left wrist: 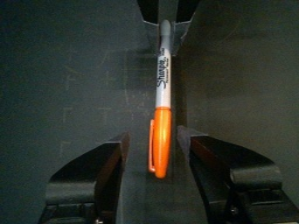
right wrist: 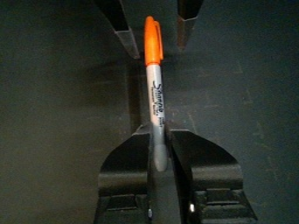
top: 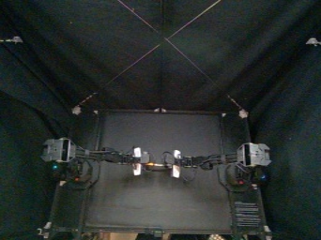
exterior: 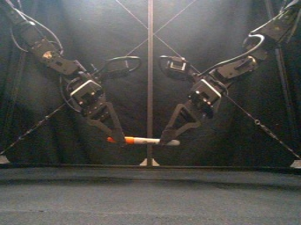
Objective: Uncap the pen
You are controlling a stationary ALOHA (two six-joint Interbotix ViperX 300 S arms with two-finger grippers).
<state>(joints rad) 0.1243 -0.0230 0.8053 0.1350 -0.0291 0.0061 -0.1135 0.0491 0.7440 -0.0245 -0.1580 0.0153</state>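
— So, where is the pen (exterior: 143, 141)?
— Up in the air above the table (exterior: 150, 189), lying level between the two arms, about midway across. The barrel is pale with dark print, and the orange cap (exterior: 115, 139) is seated on the body, with no gap showing at the join.
— Which end goes where?
— The cap end points to the left hand (exterior: 109, 134), whose jaws are open around the cap, with a gap on both sides. The plain grey tail end sits in the right hand (exterior: 174, 139), with its jaws clamped on the barrel just behind the print.
— And the arms?
— Each slants down from its own side. The two hands face each other, tips close, and the printed middle of the pen is bare between them.
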